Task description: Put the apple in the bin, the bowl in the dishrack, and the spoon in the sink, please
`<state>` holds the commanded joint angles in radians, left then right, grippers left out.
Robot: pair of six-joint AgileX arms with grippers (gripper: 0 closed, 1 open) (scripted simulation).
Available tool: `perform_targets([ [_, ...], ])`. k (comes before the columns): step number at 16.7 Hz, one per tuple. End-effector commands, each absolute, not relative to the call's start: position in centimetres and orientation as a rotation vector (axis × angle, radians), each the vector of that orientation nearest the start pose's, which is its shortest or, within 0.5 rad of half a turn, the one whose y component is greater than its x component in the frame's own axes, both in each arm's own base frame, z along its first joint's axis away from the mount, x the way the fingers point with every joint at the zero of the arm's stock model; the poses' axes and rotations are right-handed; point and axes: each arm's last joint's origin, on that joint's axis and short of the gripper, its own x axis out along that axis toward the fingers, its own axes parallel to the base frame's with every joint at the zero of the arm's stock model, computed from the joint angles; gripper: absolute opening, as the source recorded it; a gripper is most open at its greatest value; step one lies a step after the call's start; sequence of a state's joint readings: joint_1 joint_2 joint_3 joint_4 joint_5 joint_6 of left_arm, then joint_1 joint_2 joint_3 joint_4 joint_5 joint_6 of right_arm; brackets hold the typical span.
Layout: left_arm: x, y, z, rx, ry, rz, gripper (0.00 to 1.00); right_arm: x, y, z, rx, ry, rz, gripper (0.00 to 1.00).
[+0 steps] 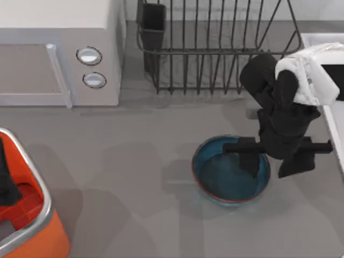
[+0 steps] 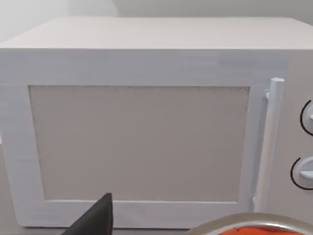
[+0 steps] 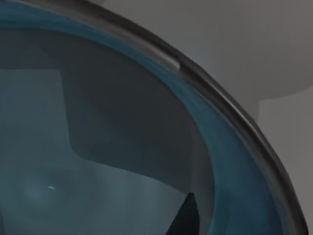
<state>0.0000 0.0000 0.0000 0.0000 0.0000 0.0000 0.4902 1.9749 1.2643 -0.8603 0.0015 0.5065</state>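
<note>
Bowl (image 1: 231,172) rim between spread fingers of right gripper (image 1: 269,158); grip contact unclear

Sim kitchen counter I'm at: microwave (image 1: 59,54), dish rack (image 1: 215,48), sink (image 1: 322,40) edge, orange bin (image 1: 32,215).

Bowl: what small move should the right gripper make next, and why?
Probably close on the bowl rim. The right gripper straddles its right edge, one finger inside and one outside; the bowl sits on the table, short of the dishrack.
</note>
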Motion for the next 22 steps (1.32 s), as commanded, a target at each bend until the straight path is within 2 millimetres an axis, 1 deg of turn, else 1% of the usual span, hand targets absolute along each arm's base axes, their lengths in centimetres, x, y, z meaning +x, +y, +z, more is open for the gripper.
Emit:
perform_targets([
  [4, 10.6, -0.1, 16.0, 0.000, 0.000, 0.000, 1.00, 31.1, 16.9, 12.9, 0.008, 1.571, -0.008, 0.02],
  [5, 10.6, -0.1, 16.0, 0.000, 0.000, 0.000, 1.00, 31.1, 16.9, 12.9, 0.008, 1.571, -0.008, 0.00],
  [12, 10.6, -0.1, 16.0, 0.000, 0.000, 0.000, 1.00, 31.1, 16.9, 12.9, 0.008, 1.571, -0.008, 0.00],
  [14, 10.6, -0.1, 16.0, 0.000, 0.000, 0.000, 1.00, 31.2, 16.9, 13.1, 0.009, 1.568, -0.008, 0.00],
  [15, 10.6, -0.1, 16.0, 0.000, 0.000, 0.000, 1.00, 31.3, 17.0, 13.5, 0.010, 1.564, -0.006, 0.00],
  [18, 10.6, -0.1, 16.0, 0.000, 0.000, 0.000, 1.00, 31.7, 17.1, 16.2, 0.013, 1.565, -0.010, 0.00],
  [22, 10.6, -0.1, 16.0, 0.000, 0.000, 0.000, 1.00, 31.3, 17.0, 21.0, 0.003, 1.587, -0.017, 0.00],
])
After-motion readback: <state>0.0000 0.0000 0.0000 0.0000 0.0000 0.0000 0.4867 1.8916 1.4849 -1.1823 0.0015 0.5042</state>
